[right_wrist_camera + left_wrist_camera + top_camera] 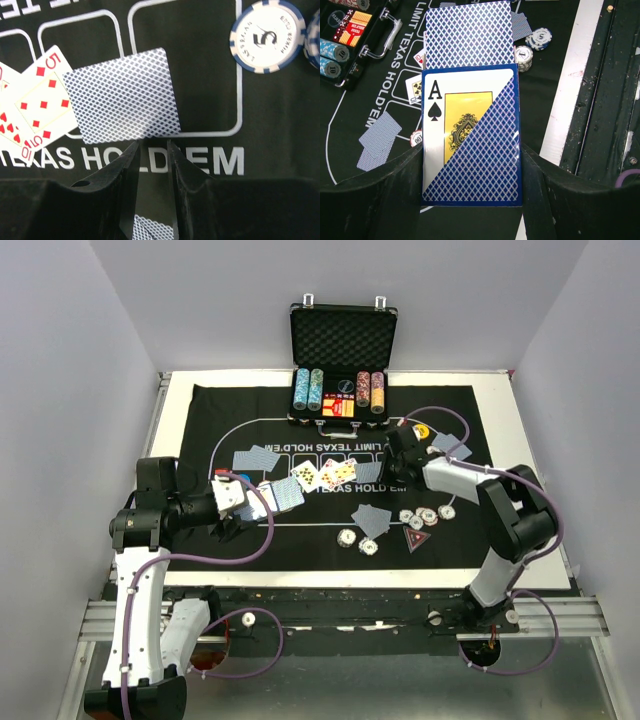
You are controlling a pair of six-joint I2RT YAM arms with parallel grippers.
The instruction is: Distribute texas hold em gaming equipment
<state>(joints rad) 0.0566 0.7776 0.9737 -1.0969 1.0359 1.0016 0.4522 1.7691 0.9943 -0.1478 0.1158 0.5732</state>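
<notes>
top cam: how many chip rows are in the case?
4. Inside the case: outer blue row far left, inner blue row beside it, dark red row right of centre, orange row far right. Any lower layer would be hidden.

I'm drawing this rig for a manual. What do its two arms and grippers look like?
Both the left arm and right arm have white links between bulky black joints, each trailed by a looping purple cable. The left gripper and right gripper have plain black fingers that taper toward the tips; no markings show.
</notes>
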